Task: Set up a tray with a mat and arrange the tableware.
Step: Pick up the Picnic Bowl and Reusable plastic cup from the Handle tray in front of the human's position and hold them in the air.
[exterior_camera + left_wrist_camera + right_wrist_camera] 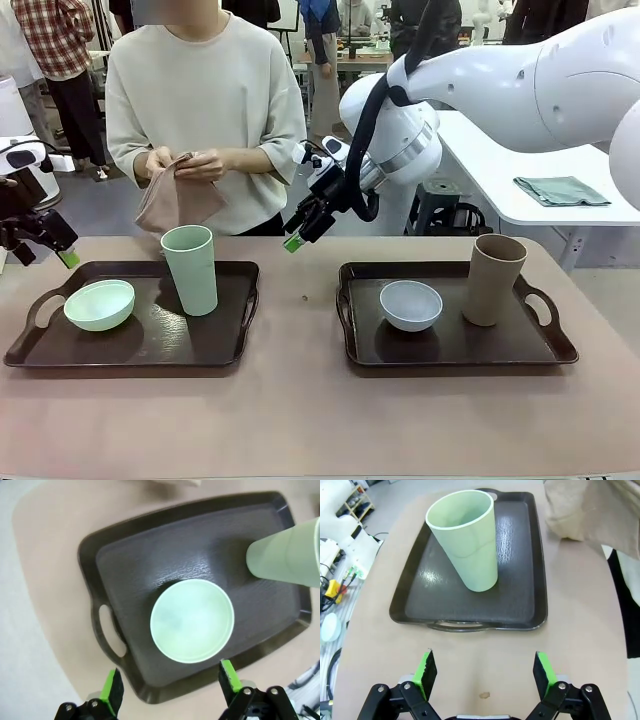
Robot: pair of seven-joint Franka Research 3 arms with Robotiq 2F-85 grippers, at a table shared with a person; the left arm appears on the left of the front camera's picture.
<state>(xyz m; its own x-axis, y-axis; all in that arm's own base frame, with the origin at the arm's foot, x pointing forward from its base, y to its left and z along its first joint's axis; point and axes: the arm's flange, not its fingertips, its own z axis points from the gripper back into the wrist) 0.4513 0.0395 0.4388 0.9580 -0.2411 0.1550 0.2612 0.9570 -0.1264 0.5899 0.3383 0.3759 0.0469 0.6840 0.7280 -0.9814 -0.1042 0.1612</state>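
Holds left gripper (170, 681) and right gripper (484, 672) spread wide and empty, with green bowl (99, 304) and green cup (190, 268) on left tray (200, 342), white bowl (410, 304) and tan cup (492, 279) on right tray (452, 346).

Front camera sits at my side of the table (300, 420) and faces across the left tray (150, 345) and right tray (450, 345) to the person (200, 90). Left wrist camera looks steeply down, close over the left tray and green bowl (192, 621). I see that same tray from mid-table through the right wrist camera, green cup (465, 540) nearest.
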